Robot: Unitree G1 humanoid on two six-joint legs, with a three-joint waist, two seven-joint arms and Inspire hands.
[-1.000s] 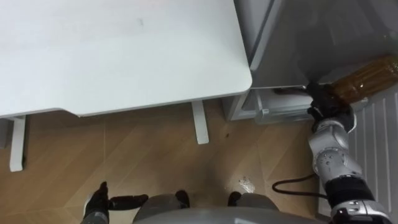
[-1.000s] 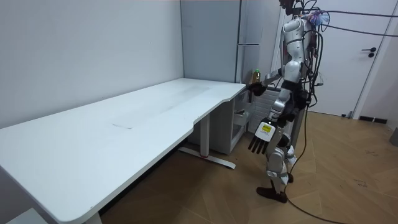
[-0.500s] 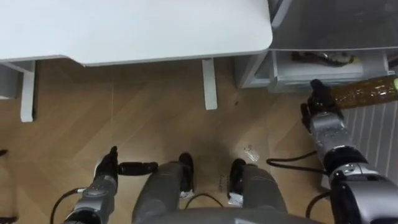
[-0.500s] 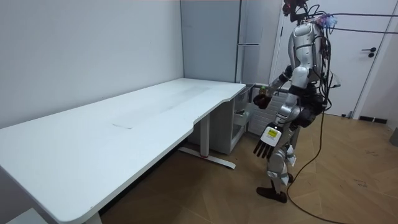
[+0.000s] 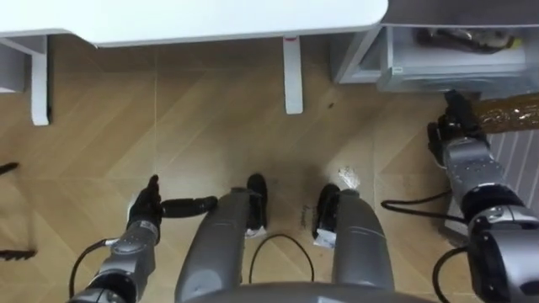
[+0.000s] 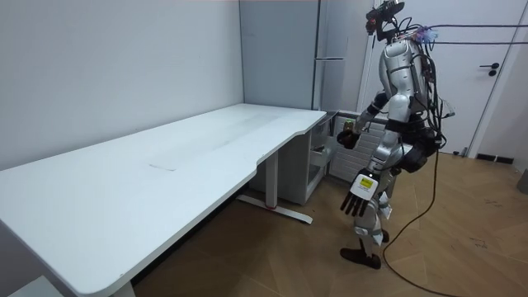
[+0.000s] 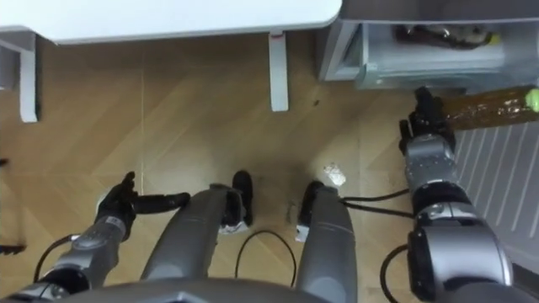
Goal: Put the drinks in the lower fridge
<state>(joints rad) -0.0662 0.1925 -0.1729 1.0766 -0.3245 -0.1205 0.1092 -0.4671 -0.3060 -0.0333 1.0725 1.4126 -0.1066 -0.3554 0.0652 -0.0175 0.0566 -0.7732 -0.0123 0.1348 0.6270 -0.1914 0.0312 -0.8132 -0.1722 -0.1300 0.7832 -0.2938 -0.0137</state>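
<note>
Amber drink filled the bottle (image 7: 491, 106), which lay almost level in the right hand (image 7: 427, 119), its green cap (image 7: 532, 99) pointing to the robot's right. The hand's dark fingers were curled round the bottle's bottom end and gripped it. A patterned wrap covered the bottle's body; any print on it was too small to read.

The bottle hung just in front of an open pale drawer (image 7: 383, 74), apparently the lowest part of the fridge (image 6: 332, 49), with dark packets (image 7: 438, 35) lying inside. Whether bottle and drawer touched could not be told. Under the bottle, on the robot's right, ran a white ribbed panel (image 7: 497, 168).

The left hand (image 5: 145, 208) hung low beside the left thigh, fingers straight, thumb stuck out, holding nothing. A white scrap (image 5: 347, 177) lay on the wood floor (image 5: 168, 126) just ahead of the right foot.

In the room view the robot stood upright off the end of the white desk (image 6: 165, 161), facing the fridge, the bottle held out at waist height.
</note>
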